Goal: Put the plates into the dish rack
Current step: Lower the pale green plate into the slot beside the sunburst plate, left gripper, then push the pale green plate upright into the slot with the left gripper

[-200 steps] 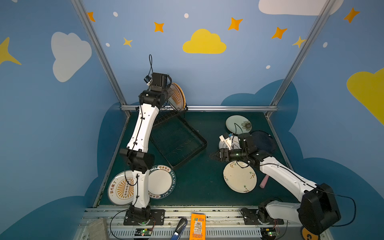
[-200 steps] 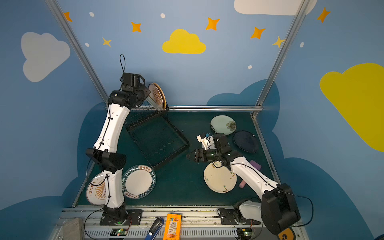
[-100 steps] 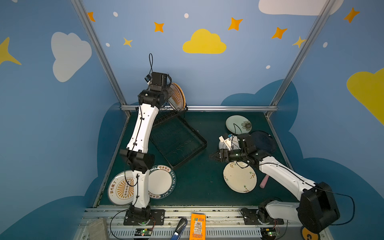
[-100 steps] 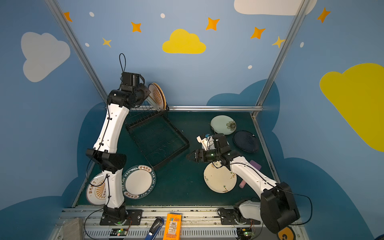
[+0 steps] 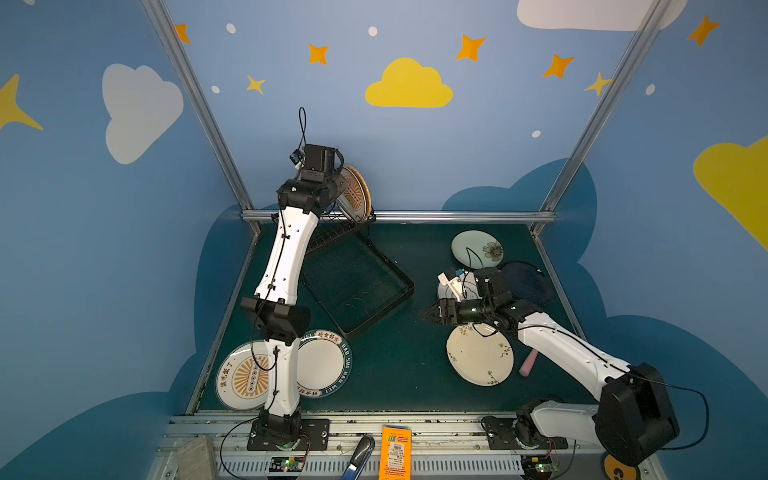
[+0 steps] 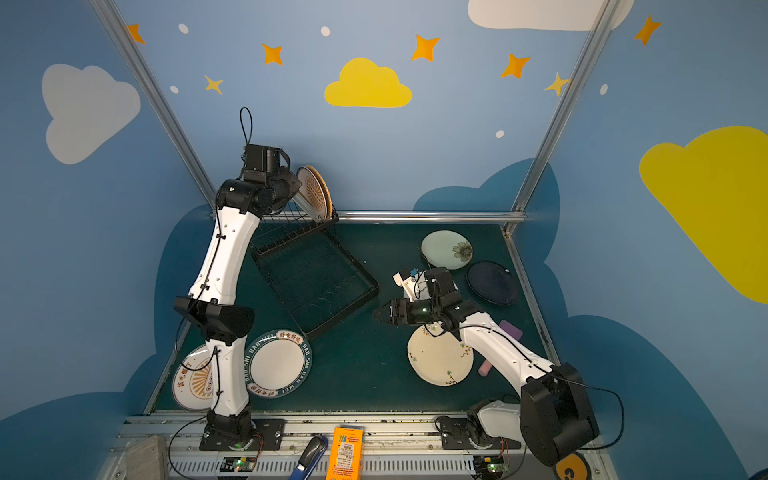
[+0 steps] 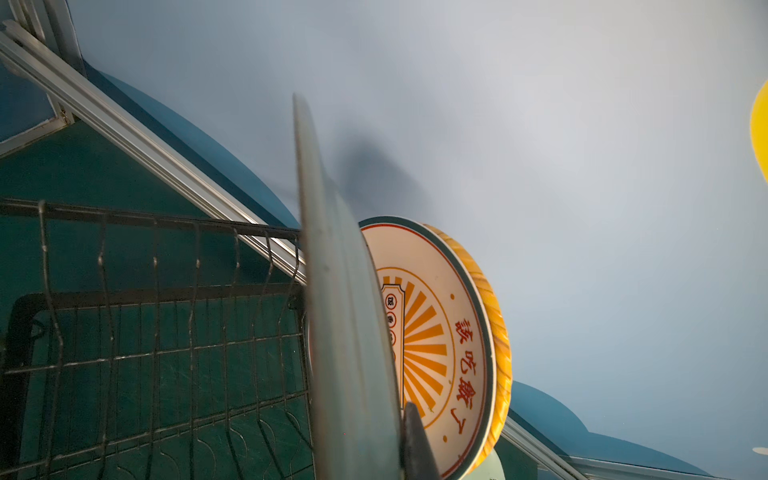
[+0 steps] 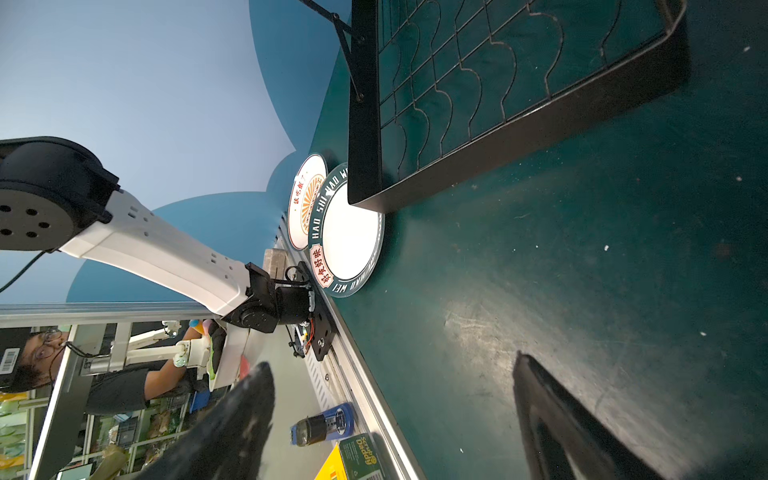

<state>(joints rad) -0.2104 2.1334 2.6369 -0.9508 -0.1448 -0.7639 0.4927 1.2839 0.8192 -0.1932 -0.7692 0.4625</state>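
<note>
Two plates stand on edge at the far end of the dish rack [image 5: 409, 286], in the upper middle of both top views: a white sunburst plate [image 7: 432, 332] and, behind it, an orange woven-look plate [image 7: 496, 332]. The left gripper [image 6: 291, 187] is clamped on the rim of a third, a pale grey-green plate [image 7: 345, 332], also held on edge.

The relation that matters is between this held plate and the rack's wire slots [image 7: 153, 257]. In the left wrist view the plate runs from upper middle to lower middle of the frame, leaning much as the sunburst plate does and just beside it, face to face. The empty wires fan out to its left. Its lower edge is hidden, so I cannot tell whether it sits between two wires or hangs above them. My judgement is that the next move is to open the left gripper and let go of the plate, since it has come to a stop beside its neighbour.

The right gripper [image 5: 430, 314] hangs with jaws spread and nothing in them, right of centre, well apart from the slots. Near it on the table lie a cream floral plate [image 5: 478, 357], a pale green plate [image 5: 476, 248] and a dark navy plate [image 5: 528, 282]. Two more lie at lower left, a second sunburst plate [image 5: 241, 376] and a lettered-rim plate [image 5: 328, 365].
</note>
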